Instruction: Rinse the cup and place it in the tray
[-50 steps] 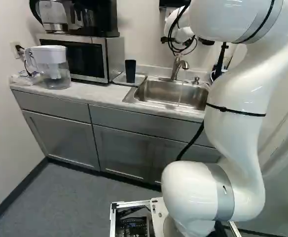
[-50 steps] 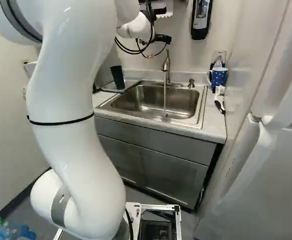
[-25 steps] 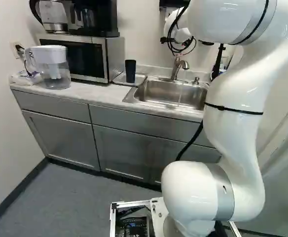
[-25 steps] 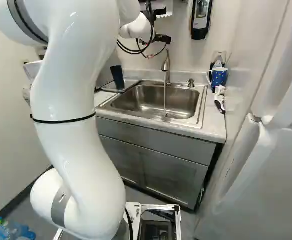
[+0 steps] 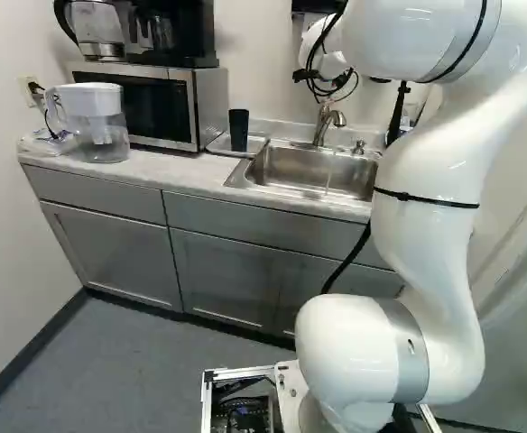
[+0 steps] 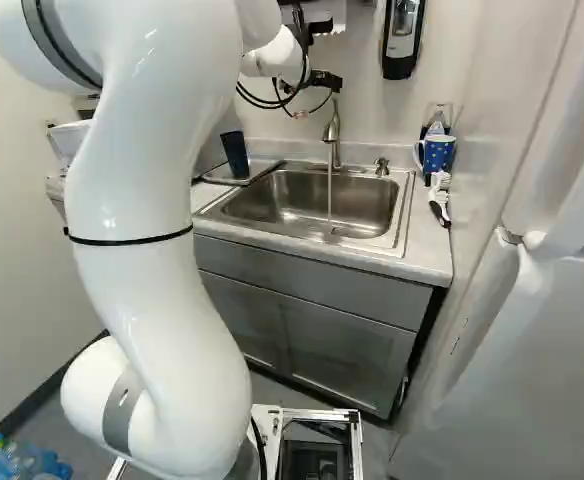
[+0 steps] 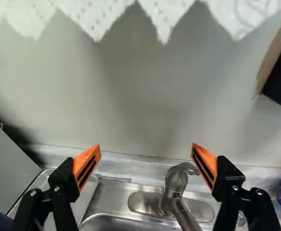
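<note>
Pale wall (image 7: 135, 106), dark cup (image 5: 238, 132) on tray (image 5: 257, 145), outside the spread fingers (image 7: 87, 166)

You have a brightly lit room in both base views, with hard glints along the white arm (image 5: 433, 257) and a soft sheen inside the steel sink (image 6: 312, 200). The gray cabinet fronts (image 5: 227, 271) and the floor (image 5: 128, 365) look dimmer to you. In the wrist view, soft gray shadows spread down the wall (image 7: 140, 106) beneath the scalloped trim (image 7: 162, 19) — the light seems to come from above — while the faucet (image 7: 176, 183) catches small highlights.
</note>
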{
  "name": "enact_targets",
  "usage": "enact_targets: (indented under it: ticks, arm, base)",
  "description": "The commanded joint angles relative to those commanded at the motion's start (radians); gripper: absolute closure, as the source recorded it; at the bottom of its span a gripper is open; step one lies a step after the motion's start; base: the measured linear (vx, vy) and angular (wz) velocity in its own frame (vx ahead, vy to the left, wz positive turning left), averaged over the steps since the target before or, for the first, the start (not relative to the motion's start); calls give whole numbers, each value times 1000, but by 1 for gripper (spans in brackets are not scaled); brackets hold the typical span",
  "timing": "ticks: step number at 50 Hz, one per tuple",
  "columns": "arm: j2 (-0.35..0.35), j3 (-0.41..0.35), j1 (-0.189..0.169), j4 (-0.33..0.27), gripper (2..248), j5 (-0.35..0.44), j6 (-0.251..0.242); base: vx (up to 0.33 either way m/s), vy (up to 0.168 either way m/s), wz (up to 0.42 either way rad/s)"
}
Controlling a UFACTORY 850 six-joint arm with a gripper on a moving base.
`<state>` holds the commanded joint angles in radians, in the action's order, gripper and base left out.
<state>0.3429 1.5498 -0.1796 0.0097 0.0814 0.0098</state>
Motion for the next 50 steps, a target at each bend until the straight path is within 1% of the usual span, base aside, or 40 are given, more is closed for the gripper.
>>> enact_targets:
  ticks: [27,50]
  arm:
    - [1,1,0,0,3,-42,0]
    - [-33,-38,7,0,3,-59,0]
  base:
    - [0,0,0]
    - [0,0,0]
